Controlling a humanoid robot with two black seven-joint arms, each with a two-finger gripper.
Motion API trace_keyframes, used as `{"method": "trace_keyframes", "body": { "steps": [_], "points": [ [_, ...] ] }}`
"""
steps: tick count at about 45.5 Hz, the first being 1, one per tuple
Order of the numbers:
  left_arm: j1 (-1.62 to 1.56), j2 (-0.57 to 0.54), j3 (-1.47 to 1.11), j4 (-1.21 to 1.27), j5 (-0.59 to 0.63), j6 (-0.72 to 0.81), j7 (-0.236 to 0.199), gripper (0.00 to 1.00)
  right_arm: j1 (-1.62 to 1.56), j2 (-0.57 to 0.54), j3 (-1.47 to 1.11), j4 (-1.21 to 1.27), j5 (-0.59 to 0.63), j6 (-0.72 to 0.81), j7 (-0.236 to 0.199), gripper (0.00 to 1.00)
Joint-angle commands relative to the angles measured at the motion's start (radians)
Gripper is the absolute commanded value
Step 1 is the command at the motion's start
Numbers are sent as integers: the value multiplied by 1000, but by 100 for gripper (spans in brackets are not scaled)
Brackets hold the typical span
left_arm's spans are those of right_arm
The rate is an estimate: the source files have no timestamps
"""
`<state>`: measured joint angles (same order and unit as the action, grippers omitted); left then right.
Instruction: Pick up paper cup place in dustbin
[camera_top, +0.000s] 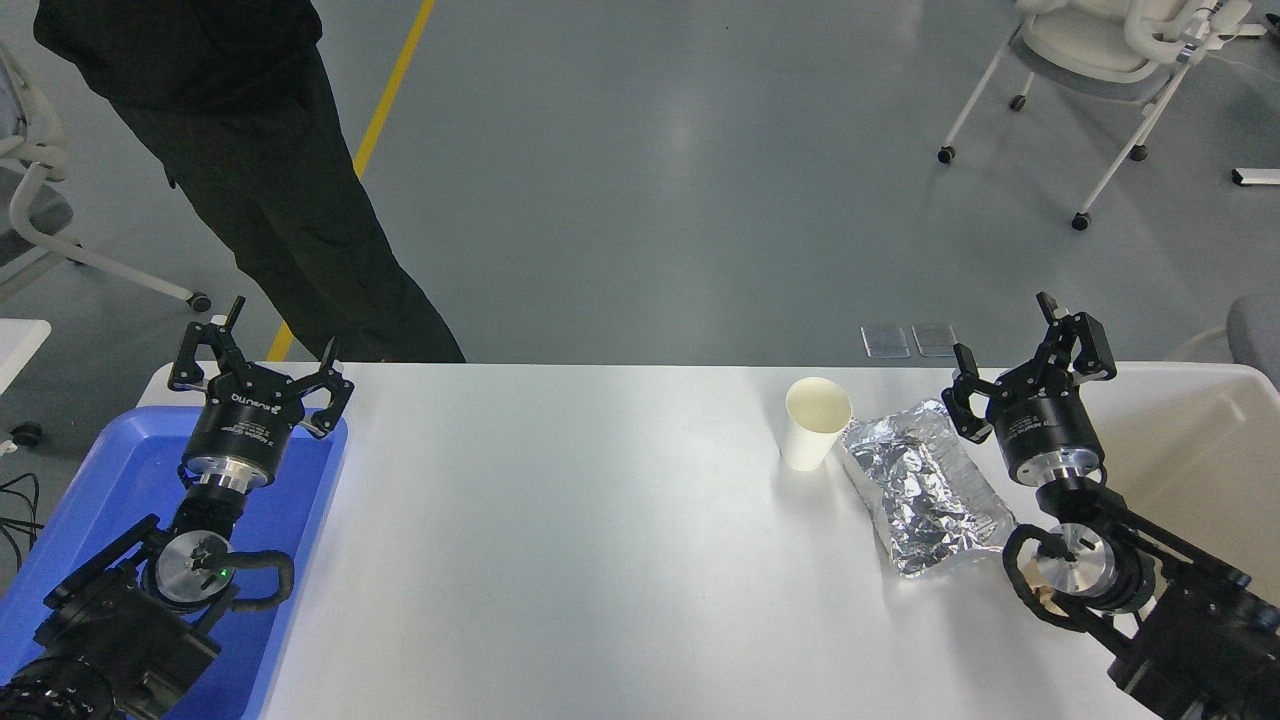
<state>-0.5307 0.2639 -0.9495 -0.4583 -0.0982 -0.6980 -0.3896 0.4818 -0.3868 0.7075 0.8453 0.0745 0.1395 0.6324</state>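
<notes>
Cup (816, 423) stands upright on the table (560, 540), just left of the foil packet (925, 485). Right gripper (1020, 360) hovers right of the packet, fingers wide, empty. Left gripper (262, 365) sits over the blue tray (100, 500), fingers wide. Bin (1200, 450) at right edge.

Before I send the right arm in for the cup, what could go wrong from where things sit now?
1. The foil packet lies right beside the paper cup, between it and the right gripper; a low approach could catch the foil and drag it into the cup.
2. The cup stands upright, looks light and is near the table's far edge; a nudge may tip it or push it off.
</notes>
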Motion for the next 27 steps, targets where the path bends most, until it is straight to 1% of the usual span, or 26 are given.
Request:
{"method": "trace_keyframes", "body": {
  "steps": [1, 27],
  "points": [
    [0, 0, 0, 0, 0, 0, 0, 100, 3, 0, 0, 0, 1, 0, 0, 100],
    [0, 0, -2, 0, 0, 0, 0, 100, -2, -3, 6, 0, 7, -1, 3, 100]
  ]
}}
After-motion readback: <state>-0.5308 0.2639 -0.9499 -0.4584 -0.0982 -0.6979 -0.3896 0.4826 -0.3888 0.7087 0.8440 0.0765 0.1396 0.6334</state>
